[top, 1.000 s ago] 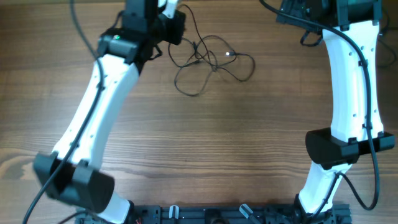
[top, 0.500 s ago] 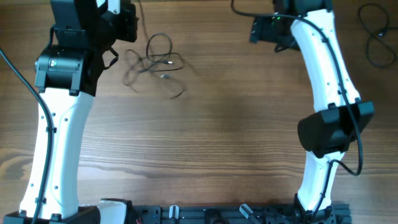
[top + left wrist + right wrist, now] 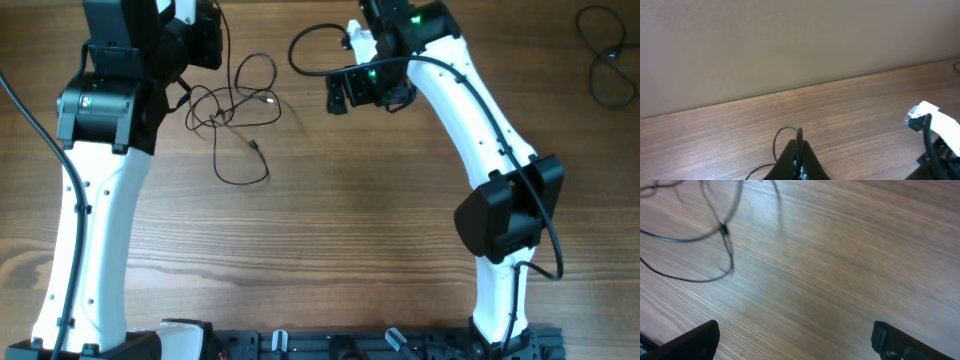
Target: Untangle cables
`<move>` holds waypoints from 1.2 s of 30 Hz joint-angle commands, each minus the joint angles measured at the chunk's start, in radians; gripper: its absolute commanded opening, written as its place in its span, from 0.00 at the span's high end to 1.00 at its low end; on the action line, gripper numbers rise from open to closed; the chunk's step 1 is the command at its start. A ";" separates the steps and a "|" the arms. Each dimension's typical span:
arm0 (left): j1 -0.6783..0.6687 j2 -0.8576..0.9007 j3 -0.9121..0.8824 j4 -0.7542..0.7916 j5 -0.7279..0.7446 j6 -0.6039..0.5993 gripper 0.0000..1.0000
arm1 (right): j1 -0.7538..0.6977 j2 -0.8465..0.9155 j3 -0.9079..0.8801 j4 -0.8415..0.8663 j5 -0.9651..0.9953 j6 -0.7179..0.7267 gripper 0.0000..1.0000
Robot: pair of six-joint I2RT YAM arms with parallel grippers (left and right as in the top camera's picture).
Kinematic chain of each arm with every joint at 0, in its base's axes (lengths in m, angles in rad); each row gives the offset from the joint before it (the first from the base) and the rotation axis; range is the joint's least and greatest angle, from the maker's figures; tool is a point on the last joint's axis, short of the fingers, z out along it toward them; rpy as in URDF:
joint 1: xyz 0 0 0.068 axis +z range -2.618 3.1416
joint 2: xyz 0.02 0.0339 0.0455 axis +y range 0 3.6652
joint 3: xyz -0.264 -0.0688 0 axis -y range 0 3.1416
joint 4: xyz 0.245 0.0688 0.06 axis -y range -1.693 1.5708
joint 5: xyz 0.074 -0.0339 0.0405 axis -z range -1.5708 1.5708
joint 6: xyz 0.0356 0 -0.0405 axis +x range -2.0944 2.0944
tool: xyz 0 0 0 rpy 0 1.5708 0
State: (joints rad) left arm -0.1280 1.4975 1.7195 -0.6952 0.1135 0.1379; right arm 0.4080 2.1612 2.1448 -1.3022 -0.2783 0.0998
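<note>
The cables [image 3: 235,110] are thin black cords tangled in loose loops on the wooden table at the upper left, with a small plug end [image 3: 256,146] hanging below. My left gripper [image 3: 200,45] is above the tangle's left side. In the left wrist view it [image 3: 799,150] is shut on one strand of cable [image 3: 799,134]. My right gripper [image 3: 360,95] is to the right of the tangle, apart from it. In the right wrist view its fingers [image 3: 795,335] are wide open and empty, with blurred cable loops [image 3: 722,227] ahead at the upper left.
Another black cable coil [image 3: 600,60] lies at the table's far right top corner. A thicker black arm wire [image 3: 310,45] loops by the right wrist. A plain wall [image 3: 790,45] stands behind the table's far edge.
The right arm has swung left from the top right toward the tangle. The left arm carried the tangle leftward a second ago and now holds still; the loops have spread and a plug end hangs lower.
</note>
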 commanded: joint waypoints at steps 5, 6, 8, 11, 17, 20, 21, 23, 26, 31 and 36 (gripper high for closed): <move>-0.027 -0.011 0.002 0.010 0.031 0.012 0.96 | 0.002 0.008 -0.113 0.066 -0.041 -0.073 0.01; -0.030 -0.011 0.002 0.013 0.031 0.012 0.96 | 0.002 0.008 -0.135 0.090 -0.059 -0.114 0.00; -0.036 -0.011 0.002 0.018 0.031 0.012 0.96 | 0.005 0.008 -0.173 0.137 -0.111 -0.206 0.00; -0.039 -0.011 0.002 0.018 0.031 0.012 0.96 | 0.005 0.008 -0.232 0.214 -0.189 -0.340 0.00; -0.039 -0.011 0.002 0.015 0.031 0.012 0.96 | 0.005 0.008 -0.336 0.363 -0.367 -0.568 0.00; -0.039 -0.011 0.002 0.013 0.035 0.012 0.96 | 0.005 0.009 -0.393 0.463 -0.435 -0.609 0.00; -0.039 -0.011 0.002 0.013 0.042 0.012 0.96 | 0.005 0.010 -0.413 0.491 -0.470 -0.631 0.00; -0.039 -0.011 0.002 0.011 0.068 0.012 0.96 | 0.005 0.010 -0.448 0.539 -0.535 -0.650 0.00; -0.039 -0.011 0.002 0.010 0.117 0.010 0.96 | 0.011 0.014 -0.487 0.597 -0.582 -0.651 0.00; -0.039 -0.009 0.002 0.009 0.146 -0.015 0.95 | 0.051 0.026 -0.502 0.658 -0.719 -0.726 0.00; -0.039 -0.009 0.002 0.009 0.209 -0.016 0.95 | 0.114 0.027 -0.502 0.746 -0.726 -0.724 0.00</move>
State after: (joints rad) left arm -0.1638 1.4975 1.7195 -0.6899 0.2501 0.1326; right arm 0.4679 2.1620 1.6455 -0.5926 -0.9222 -0.5838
